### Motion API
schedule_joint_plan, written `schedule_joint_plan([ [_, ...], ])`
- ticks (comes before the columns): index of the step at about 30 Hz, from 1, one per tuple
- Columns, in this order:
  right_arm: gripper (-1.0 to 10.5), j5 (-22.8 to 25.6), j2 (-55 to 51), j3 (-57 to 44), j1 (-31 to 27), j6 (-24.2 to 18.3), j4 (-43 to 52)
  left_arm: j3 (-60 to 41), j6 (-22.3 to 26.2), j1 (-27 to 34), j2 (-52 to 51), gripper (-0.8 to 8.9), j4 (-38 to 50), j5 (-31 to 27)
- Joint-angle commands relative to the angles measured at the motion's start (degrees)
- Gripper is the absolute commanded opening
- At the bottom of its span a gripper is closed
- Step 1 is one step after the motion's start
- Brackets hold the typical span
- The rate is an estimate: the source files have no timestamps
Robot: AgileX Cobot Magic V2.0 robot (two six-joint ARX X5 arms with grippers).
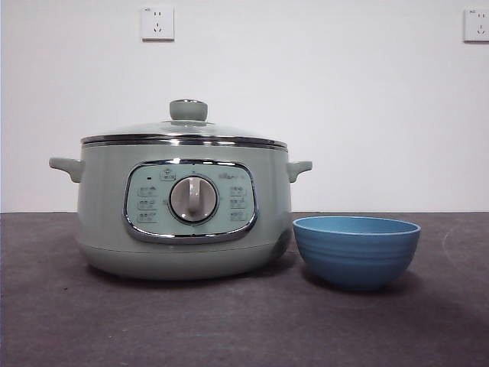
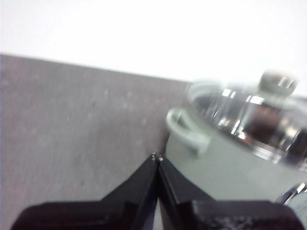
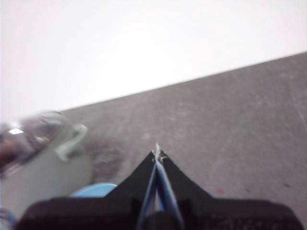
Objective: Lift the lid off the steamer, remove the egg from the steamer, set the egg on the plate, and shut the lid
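The sage-green steamer [image 1: 183, 206] stands on the dark table at centre-left, with the glass lid [image 1: 185, 130] closed on it and its green knob [image 1: 188, 110] on top. The blue plate [image 1: 356, 249] stands empty to the steamer's right. The egg is hidden. My left gripper [image 2: 157, 157] is shut and empty, above the table beside the steamer's [image 2: 225, 163] side handle [image 2: 187, 134]; the lid [image 2: 249, 115] shows in that view. My right gripper [image 3: 157, 154] is shut and empty, above the table near the plate [image 3: 93, 190] and the steamer [image 3: 38, 167]. Neither gripper shows in the front view.
A white wall with two sockets [image 1: 157, 23] stands behind the table. The dark table [image 1: 244, 321] stretches in front of the steamer and plate.
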Motion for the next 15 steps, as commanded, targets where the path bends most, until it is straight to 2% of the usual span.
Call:
schedule_joint_plan([
  [1, -0.1, -2.75, 3.17, 3.52, 0.09, 1.55, -1.33, 4.42, -1.42, 0.07, 1.25, -0.07, -3.37, 0.42],
  [6, -0.1, -10.45, 12.22, 13.09, 0.11, -0.02, -7.48, 13.62, -1.25, 0.07, 5.86, -0.07, -8.37, 4.70],
  [12, -0.1, -22.18, 24.06, 27.28, 0.13, -7.02, -17.55, 24.87, 2.16, 0.07, 13.77, -0.08, -14.40, 10.80],
  [15, -0.1, -24.65, 29.73, 34.86, 0.20, -10.43, -23.87, 30.25, 4.44, 0.07, 18.21, -0.07, -18.25, 14.34],
])
